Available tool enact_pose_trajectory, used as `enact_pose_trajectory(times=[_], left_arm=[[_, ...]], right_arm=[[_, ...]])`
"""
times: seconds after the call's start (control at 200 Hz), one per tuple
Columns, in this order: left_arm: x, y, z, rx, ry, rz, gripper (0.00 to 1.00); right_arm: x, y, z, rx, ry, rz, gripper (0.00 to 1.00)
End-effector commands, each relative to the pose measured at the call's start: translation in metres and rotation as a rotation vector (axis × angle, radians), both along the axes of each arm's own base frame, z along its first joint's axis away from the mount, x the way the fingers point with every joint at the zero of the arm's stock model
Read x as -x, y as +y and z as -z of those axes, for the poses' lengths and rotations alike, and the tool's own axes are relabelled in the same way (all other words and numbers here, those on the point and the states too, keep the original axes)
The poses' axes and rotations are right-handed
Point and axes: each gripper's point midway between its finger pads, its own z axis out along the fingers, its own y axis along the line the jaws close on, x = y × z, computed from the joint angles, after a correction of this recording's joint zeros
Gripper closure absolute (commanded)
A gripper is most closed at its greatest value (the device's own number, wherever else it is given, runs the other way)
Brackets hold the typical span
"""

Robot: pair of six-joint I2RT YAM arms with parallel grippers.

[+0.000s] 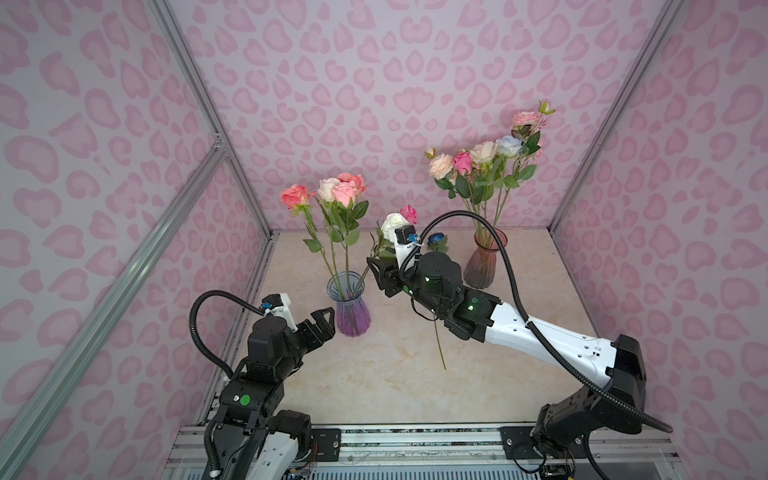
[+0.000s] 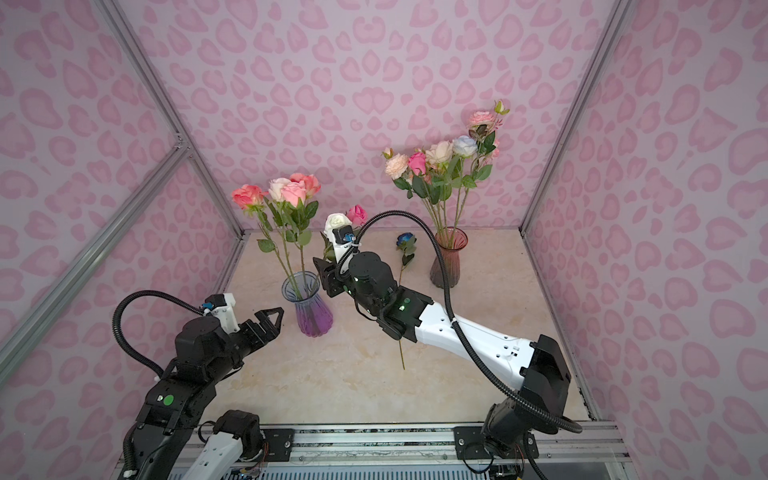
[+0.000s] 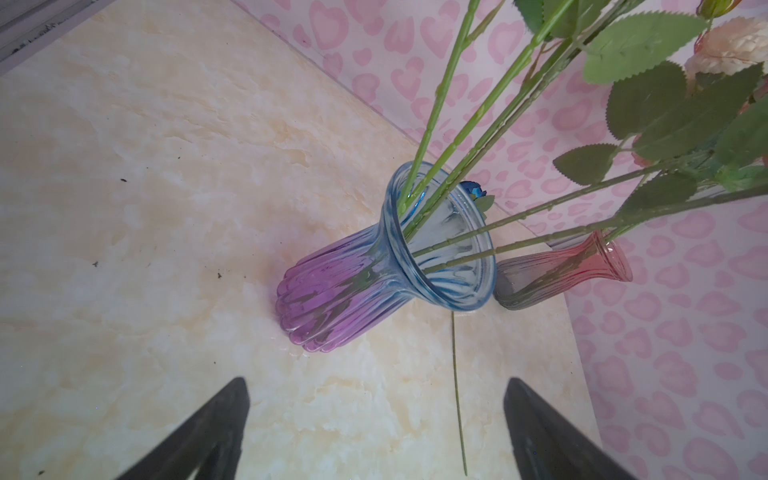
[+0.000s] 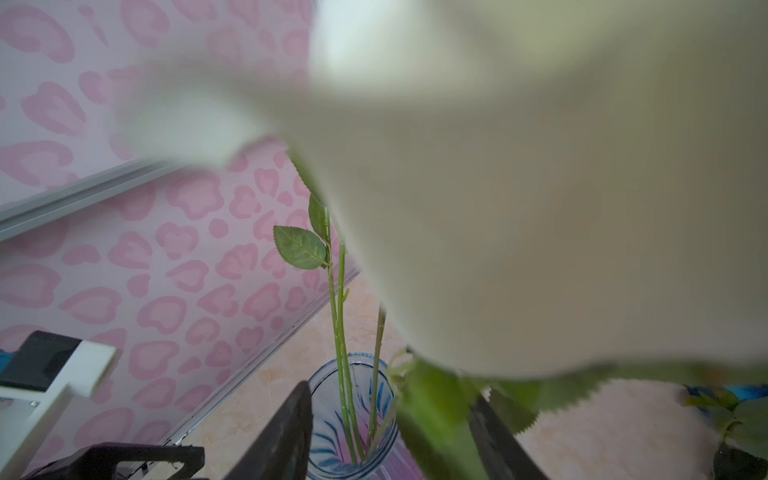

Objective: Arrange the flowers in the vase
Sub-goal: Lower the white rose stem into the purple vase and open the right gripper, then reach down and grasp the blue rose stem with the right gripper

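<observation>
1. On the marbled surface point(image 1: 374, 386), left of its middle, a blue and purple vase point(image 1: 348, 309) is stood upright. Four coral, pink and cream roses point(image 1: 338, 189) are carried in it on long stems.
2. Two more of the flowers, a white rose point(image 1: 392, 223) and a deep pink rose point(image 1: 409, 212), are seen leaning out of the same vase toward the right.
3. The right hand point(image 1: 376, 270) is held just right of the vase rim, at the white rose's leafy stem. In the right wrist view its fingers point(image 4: 291, 428) are seen parted with the stem between them. The close, blurred bloom covers much of that view, so it cannot be told whether either finger touches the stem.
4. The left hand point(image 1: 328, 322) is held just left of the vase body, its fingers point(image 3: 216, 428) spread wide with nothing between them.
5. A dark blue rose point(image 2: 405, 239) is laid flat on the surface between the two vases. Its bloom points to the back wall and its stem passes beneath the right arm.
6. At the back right, a red vase point(image 1: 484, 262) is stood upright, filled with a bunch of peach, pink, cream and pale blue roses point(image 1: 482, 160).
</observation>
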Motion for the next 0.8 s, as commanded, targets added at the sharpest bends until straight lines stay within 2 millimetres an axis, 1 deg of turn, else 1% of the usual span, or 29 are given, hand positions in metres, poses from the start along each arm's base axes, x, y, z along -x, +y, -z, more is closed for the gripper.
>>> enact_pose_trajectory(times=[0.0, 0.095, 0.275, 0.385, 0.48, 0.55, 0.635, 0.745, 0.795], left_arm=[[-0.005, -0.006, -0.018, 0.014, -0.061, 0.032, 0.04], [-0.006, -0.007, -0.023, 0.012, -0.074, 0.041, 0.04], [-0.006, -0.007, -0.03, 0.004, -0.094, 0.046, 0.04], [-0.006, -0.007, -0.032, 0.001, -0.101, 0.049, 0.04], [-0.007, -0.008, -0.031, -0.001, -0.099, 0.052, 0.03], [-0.007, -0.004, -0.03, 0.0, -0.097, 0.029, 0.03], [-0.004, -0.002, -0.036, 0.008, -0.142, 0.014, 0.03], [-0.001, 0.0, -0.043, 0.015, -0.19, 0.011, 0.03], [-0.001, 0.0, -0.044, 0.013, -0.196, 0.012, 0.03]], right_arm=[[0.007, 0.002, -0.002, -0.01, 0.005, -0.035, 0.45], [0.012, 0.001, -0.006, -0.017, -0.004, -0.043, 0.43], [0.018, -0.001, -0.008, -0.03, 0.004, -0.056, 0.41], [0.019, -0.004, 0.002, -0.016, 0.033, -0.052, 0.39], [0.02, -0.011, 0.012, -0.019, 0.055, -0.049, 0.37], [0.024, -0.018, 0.018, -0.023, 0.046, -0.048, 0.35], [0.027, -0.03, 0.019, -0.036, 0.038, -0.032, 0.31], [0.032, -0.035, 0.019, -0.035, 0.035, -0.04, 0.3], [0.037, -0.039, 0.021, -0.042, 0.043, -0.051, 0.29]])
